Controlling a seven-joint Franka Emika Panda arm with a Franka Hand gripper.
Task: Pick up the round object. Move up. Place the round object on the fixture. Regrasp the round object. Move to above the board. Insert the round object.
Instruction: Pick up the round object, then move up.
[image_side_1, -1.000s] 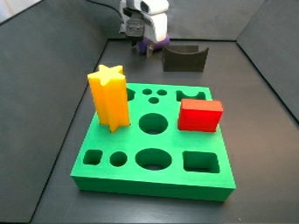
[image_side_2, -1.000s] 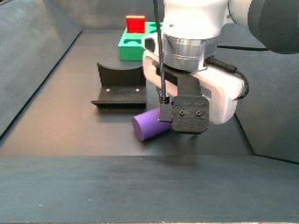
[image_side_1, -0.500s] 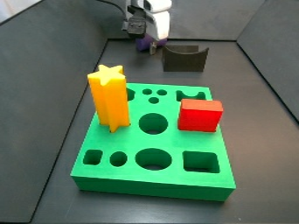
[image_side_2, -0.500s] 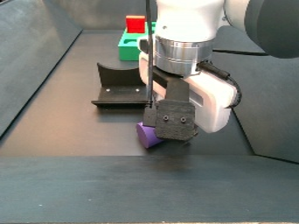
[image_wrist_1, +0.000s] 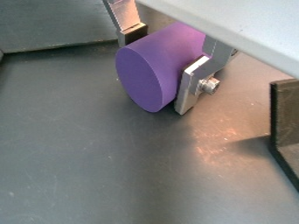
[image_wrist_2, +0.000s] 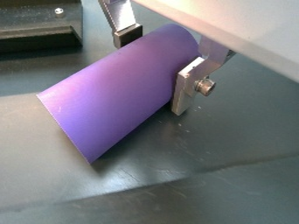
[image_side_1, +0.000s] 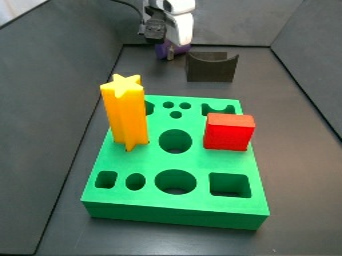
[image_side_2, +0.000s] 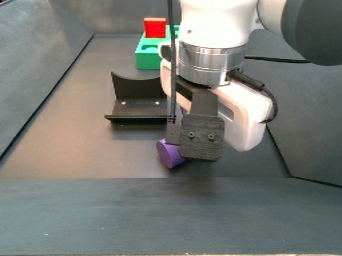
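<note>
The gripper (image_wrist_1: 163, 59) is low over the dark surface (image_wrist_1: 82, 166) at the lower centre of a side view, its silver fingers (image_wrist_2: 193, 83) pinching the purple round object (image_wrist_2: 111, 101) lying on its side. The fixture (image_side_2: 134, 98) sits just beside, the green board (image_side_1: 174, 160) well apart.

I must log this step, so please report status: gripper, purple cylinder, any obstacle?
Gripper low at floor, fingers either side of purple cylinder peg. Peg lying on its side, not lifted. Dark notched fixture close beside, nothing blocking.
</note>
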